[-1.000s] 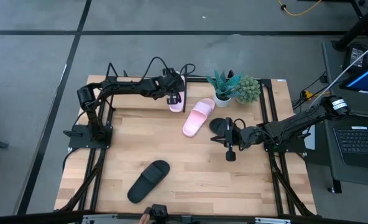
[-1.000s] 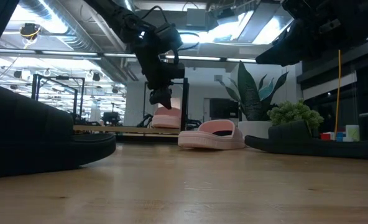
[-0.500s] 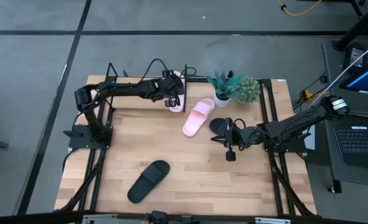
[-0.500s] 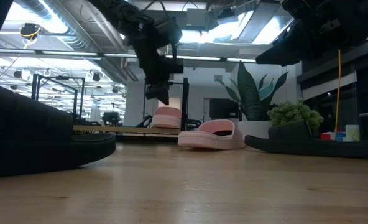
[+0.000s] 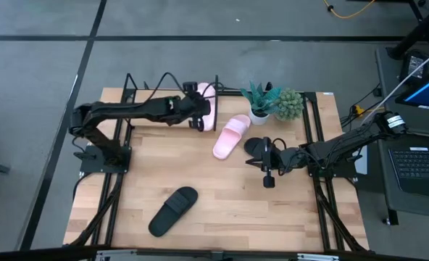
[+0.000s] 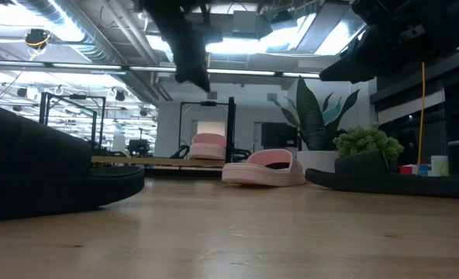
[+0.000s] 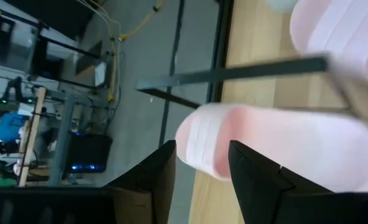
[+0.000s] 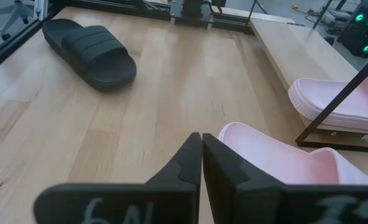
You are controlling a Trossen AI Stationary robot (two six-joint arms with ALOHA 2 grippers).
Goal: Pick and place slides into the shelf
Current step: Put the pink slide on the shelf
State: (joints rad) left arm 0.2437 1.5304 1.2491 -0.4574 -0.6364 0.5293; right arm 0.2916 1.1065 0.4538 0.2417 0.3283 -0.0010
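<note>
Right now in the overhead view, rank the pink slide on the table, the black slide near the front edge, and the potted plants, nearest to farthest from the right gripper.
1. Pink slide on the table: just left of the right gripper, farther back.
2. Potted plants: at the back edge.
3. Black slide: front left, clearly farthest.

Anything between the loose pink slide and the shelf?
Nothing visible. The loose pink slide lies on the table just in front of the shelf, beside the pink slide already in it. The plants stand off to its side. The left gripper hovers near the shelf, open.
</note>
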